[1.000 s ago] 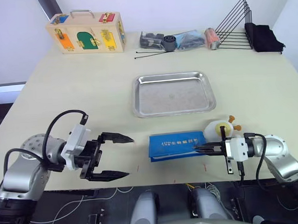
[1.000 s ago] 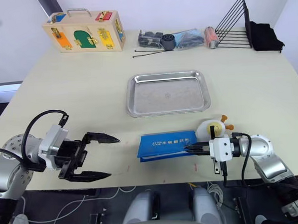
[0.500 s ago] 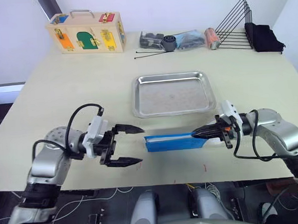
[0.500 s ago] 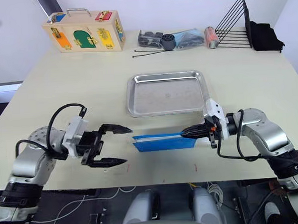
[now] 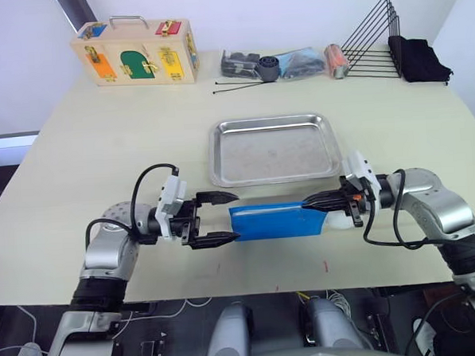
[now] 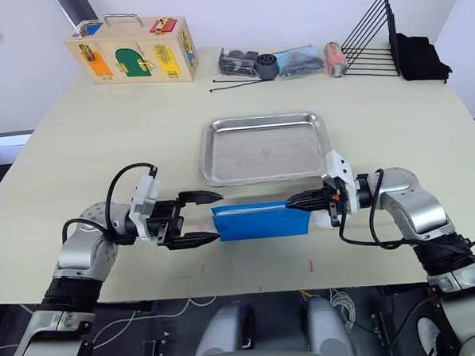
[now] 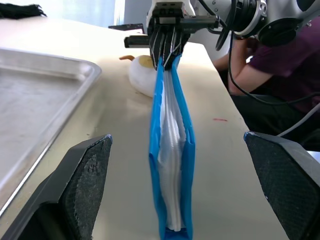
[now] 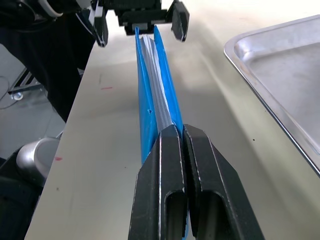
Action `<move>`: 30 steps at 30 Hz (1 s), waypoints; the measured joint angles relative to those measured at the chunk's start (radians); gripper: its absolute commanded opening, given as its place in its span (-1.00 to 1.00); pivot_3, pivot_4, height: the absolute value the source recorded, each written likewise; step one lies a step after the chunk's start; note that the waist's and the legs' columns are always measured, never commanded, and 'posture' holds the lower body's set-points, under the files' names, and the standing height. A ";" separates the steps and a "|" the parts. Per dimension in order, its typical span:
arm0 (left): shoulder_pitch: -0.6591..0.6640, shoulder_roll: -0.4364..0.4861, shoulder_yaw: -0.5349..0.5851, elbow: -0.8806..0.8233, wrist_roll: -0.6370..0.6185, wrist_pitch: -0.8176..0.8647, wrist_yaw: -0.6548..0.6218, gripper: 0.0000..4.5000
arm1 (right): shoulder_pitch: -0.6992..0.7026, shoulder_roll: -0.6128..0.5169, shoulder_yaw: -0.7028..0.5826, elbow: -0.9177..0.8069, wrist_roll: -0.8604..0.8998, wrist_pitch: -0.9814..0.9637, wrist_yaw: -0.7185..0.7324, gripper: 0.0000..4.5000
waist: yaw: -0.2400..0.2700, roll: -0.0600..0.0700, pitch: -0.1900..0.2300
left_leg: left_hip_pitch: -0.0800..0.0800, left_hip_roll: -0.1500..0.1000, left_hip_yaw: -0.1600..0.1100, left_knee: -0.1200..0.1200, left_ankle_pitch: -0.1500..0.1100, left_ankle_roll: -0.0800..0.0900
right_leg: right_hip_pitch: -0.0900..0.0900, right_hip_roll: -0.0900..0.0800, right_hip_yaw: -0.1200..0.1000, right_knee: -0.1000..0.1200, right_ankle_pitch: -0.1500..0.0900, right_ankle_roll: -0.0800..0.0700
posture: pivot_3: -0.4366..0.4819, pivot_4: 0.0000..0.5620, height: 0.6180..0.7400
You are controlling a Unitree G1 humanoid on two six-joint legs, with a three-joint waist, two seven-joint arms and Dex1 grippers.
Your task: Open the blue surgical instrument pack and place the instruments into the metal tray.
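Note:
The blue surgical instrument pack stands on its long edge on the table, just in front of the metal tray. My right gripper is shut on the pack's right end, with its two fingers pressed together on the blue edging. My left gripper is open, one fingertip on either side of the pack's left end without touching it. The white lining shows between the blue covers. The instruments are hidden inside the pack. The tray is empty.
A white egg-shaped toy sits beside my right gripper. Along the far edge are a wooden latch box, small dark items, long black sticks, a black wire rack and black cloth. A seated person is beyond the table's edge.
The right gripper has raised the pack from lying flat to standing on edge and carried it toward the tray. The left gripper has moved right until it straddles the pack's left end.

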 measured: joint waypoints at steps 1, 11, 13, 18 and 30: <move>0.000 -0.013 -0.003 0.001 0.000 0.009 0.001 1.00 | 0.001 0.003 -0.003 -0.001 -0.004 0.000 0.000 -0.97 | 0.000 0.000 0.000 | 0.000 0.000 0.000 0.000 0.000 0.000 | 0.000 0.000 0.000 0.000 0.000 0.000 | -0.05 -0.47 1.00; -0.002 -0.054 -0.012 0.030 -0.004 0.041 0.007 -0.31 | 0.004 0.014 -0.013 -0.003 -0.022 -0.004 0.006 -1.00 | -0.001 0.000 0.000 | 0.000 0.000 0.000 0.000 0.000 0.000 | 0.000 0.000 0.000 0.000 0.000 0.000 | -0.05 -0.47 1.00; -0.002 -0.056 -0.012 0.031 -0.004 0.043 0.008 -0.69 | 0.004 0.015 -0.014 -0.003 -0.024 -0.005 0.009 -1.00 | -0.001 0.000 0.000 | 0.000 0.000 0.000 0.000 0.000 0.000 | 0.000 0.000 0.000 0.000 0.000 0.000 | -0.05 -0.47 1.00; -0.002 -0.066 -0.007 0.040 -0.005 0.049 0.013 -0.96 | 0.012 0.017 -0.019 -0.012 -0.029 -0.005 0.009 -1.00 | 0.000 0.000 0.000 | 0.000 0.000 0.000 0.000 0.000 0.000 | 0.000 0.000 0.000 0.000 0.000 0.000 | -0.05 -0.47 1.00; -0.002 -0.070 -0.007 0.041 -0.005 0.049 0.010 -1.00 | 0.088 -0.011 -0.101 -0.093 0.018 0.064 -0.036 0.24 | 0.004 0.000 0.000 | -0.001 0.000 0.000 0.000 0.000 0.000 | 0.000 0.000 0.000 0.000 0.000 0.000 | -0.05 -0.47 1.00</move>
